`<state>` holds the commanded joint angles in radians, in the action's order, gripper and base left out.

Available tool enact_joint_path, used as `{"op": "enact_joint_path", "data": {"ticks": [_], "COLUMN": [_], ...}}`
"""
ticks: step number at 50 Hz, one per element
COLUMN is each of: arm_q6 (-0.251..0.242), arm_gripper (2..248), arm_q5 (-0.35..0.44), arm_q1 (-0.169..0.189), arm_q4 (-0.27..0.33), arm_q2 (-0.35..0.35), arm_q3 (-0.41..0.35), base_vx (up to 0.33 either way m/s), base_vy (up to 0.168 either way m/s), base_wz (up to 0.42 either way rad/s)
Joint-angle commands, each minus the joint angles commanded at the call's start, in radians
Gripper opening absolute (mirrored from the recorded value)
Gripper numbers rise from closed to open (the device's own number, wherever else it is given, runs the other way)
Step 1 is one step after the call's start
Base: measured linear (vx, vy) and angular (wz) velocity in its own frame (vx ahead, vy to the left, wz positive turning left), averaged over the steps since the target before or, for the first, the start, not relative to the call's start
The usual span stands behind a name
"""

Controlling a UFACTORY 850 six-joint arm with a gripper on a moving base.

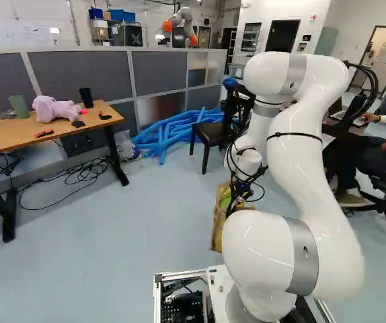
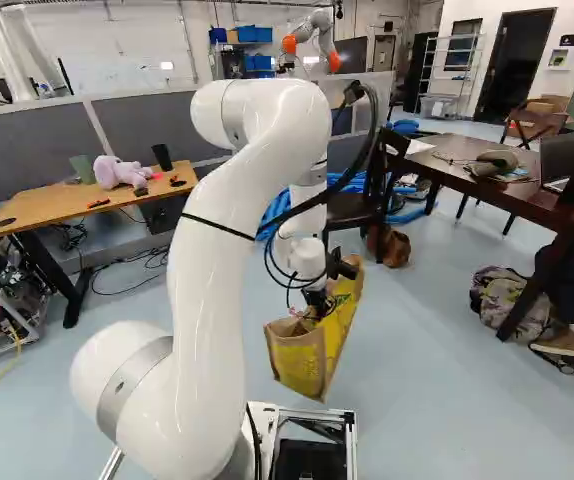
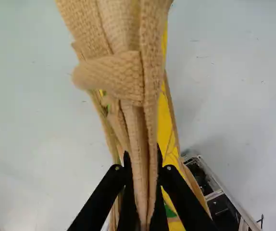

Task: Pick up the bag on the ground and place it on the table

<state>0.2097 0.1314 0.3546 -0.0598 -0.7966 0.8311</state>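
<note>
Pale floor [image 2: 437, 400] below, bag [image 2: 299, 362] in the gripper [image 2: 316, 299]

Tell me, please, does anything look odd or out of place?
Yes: black cables lie tangled on the floor beside the wooden table, looking untidy. The bag tilts below the end effector, perhaps unevenly held.

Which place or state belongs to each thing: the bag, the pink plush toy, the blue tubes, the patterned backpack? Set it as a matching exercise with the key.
1. bag
2. pink plush toy
3. blue tubes
4. patterned backpack

A. heaped by the grey partition
B. held by its handles in the gripper
C. on the floor, at the right of the right base view
D. on the wooden-topped table

Pairs: 1-B, 2-D, 3-A, 4-C
</note>
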Motion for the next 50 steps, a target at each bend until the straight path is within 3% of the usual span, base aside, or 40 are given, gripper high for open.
{"op": "enact_joint_path", "data": {"ticks": [50], "arm_q6": [0.0], "arm_gripper": [21], "arm_q5": [-0.047], "arm_q1": [-0.007], "arm_q4": [-0.008], "arm_q2": [0.22], "arm_q3": [-0.131], "base_vx": [0.0], "base_vy": [0.0], "base_wz": [0.0]}}
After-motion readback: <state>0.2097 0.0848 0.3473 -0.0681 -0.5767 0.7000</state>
